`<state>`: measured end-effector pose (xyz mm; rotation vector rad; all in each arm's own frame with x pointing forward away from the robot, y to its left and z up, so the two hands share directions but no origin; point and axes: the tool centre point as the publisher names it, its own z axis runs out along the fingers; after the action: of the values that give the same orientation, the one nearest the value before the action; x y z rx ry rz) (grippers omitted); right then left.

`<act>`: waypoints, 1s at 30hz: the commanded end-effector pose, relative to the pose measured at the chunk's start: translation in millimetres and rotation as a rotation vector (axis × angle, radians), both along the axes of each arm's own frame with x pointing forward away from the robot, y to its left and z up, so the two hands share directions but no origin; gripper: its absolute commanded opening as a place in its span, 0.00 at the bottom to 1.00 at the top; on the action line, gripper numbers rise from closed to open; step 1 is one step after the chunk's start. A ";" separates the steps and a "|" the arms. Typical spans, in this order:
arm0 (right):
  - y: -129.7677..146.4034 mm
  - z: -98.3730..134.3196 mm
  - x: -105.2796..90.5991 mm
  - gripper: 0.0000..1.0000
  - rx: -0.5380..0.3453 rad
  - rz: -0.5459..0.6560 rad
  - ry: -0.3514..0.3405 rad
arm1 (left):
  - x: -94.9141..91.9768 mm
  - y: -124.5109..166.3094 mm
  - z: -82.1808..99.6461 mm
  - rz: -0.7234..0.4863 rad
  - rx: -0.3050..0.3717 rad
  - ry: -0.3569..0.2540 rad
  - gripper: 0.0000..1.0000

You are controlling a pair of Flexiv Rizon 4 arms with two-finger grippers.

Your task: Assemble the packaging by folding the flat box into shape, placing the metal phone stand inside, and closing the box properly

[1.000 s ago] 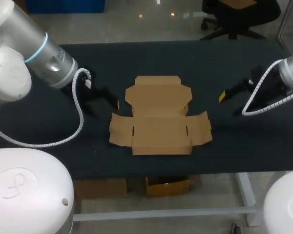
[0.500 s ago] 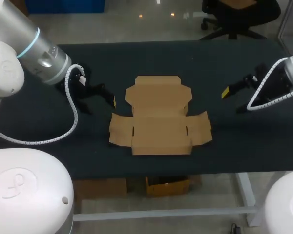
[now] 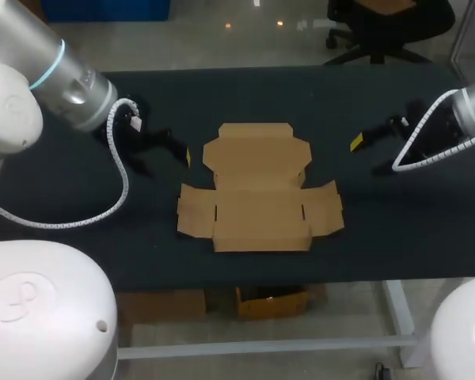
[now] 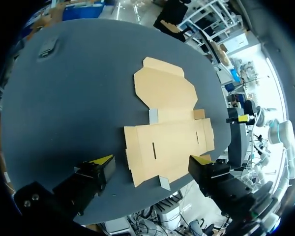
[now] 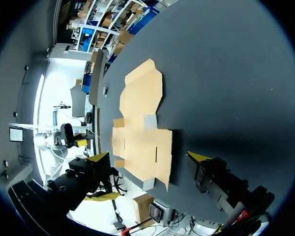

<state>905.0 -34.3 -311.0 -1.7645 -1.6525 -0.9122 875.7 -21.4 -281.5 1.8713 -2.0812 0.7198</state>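
Flat brown cardboard box blank (image 3: 257, 190) at black table (image 3: 380, 229) centre; left gripper (image 4: 151, 161) and right gripper (image 5: 150, 157) gape empty. Unpinned, the blank may skid when pushed.

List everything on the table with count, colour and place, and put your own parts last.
flat box: one, brown cardboard, unfolded, lying flat at the middle of the table.
table: one, black top, under the box.
left arm: one, white and grey, to the left of the box and apart from it; yellow-tipped jaws open, holding nothing.
right arm: one, white and grey, to the right of the box and apart from it; yellow-tipped jaws open, holding nothing.
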 end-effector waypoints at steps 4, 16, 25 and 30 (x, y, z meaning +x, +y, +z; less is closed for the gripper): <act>10.9 -9.9 33.4 1.00 -0.012 0.012 0.013 | 18.8 1.0 -1.2 -0.021 0.000 -0.006 1.00; 30.7 -33.4 53.0 1.00 0.023 0.015 -0.017 | 59.8 1.4 -4.6 -0.069 -0.032 -0.002 1.00; 41.5 -52.4 61.7 0.90 0.050 -0.030 0.013 | 79.8 -0.7 -1.7 -0.068 -0.056 -0.013 1.00; 44.6 -52.0 63.8 0.65 0.059 -0.034 -0.007 | 85.0 0.4 0.8 -0.070 -0.060 -0.023 1.00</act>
<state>968.4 10.1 -361.1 -1.7665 -1.5902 -0.9624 957.3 -21.6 -281.7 1.7629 -2.1021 0.7933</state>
